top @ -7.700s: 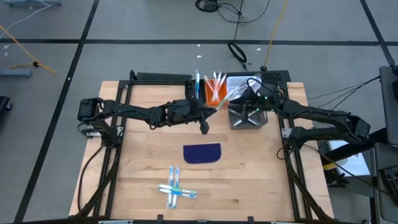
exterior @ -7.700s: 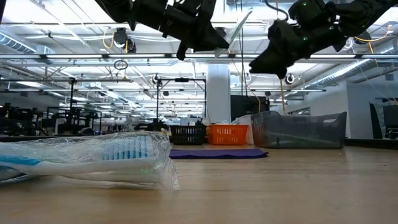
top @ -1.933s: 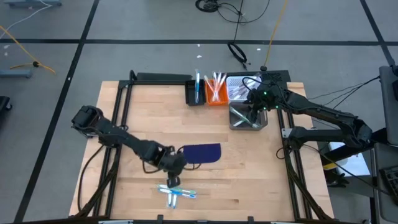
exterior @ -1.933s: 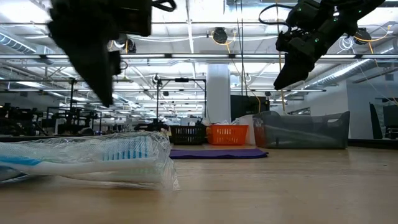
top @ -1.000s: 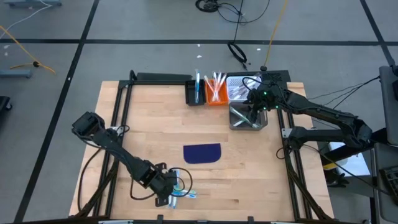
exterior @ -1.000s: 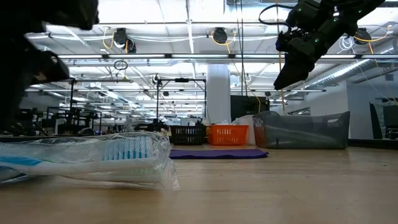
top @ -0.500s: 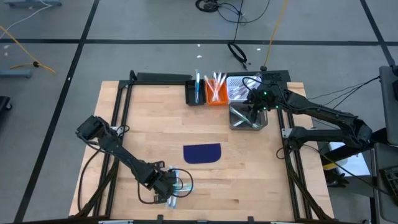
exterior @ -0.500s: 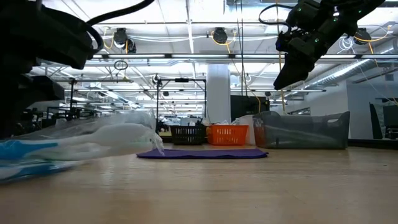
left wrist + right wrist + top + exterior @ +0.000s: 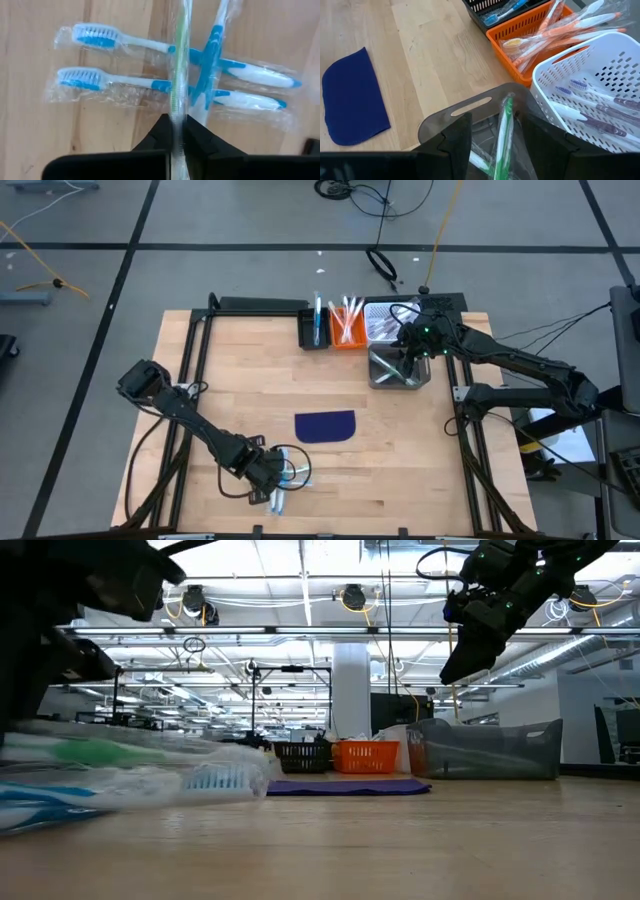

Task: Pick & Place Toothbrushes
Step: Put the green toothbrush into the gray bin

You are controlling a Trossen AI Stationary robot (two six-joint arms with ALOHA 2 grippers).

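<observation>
Between left gripper (image 9: 179, 131) fingers — slim, green, wrapped toothbrush (image 9: 177, 75)

Toothbrushes (image 9: 290, 474) lie at the table's (image 9: 400, 470) front, apparently before the mat (image 9: 325, 426).

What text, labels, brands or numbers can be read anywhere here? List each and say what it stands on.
None can be read in any view.
Wrapped toothbrushes: clear wrappers, no print visible.
Bins: no labels visible.
Mat: plain blue, no marking.
Room behind the table in the low view: any signs are too small and blurred to read.
</observation>
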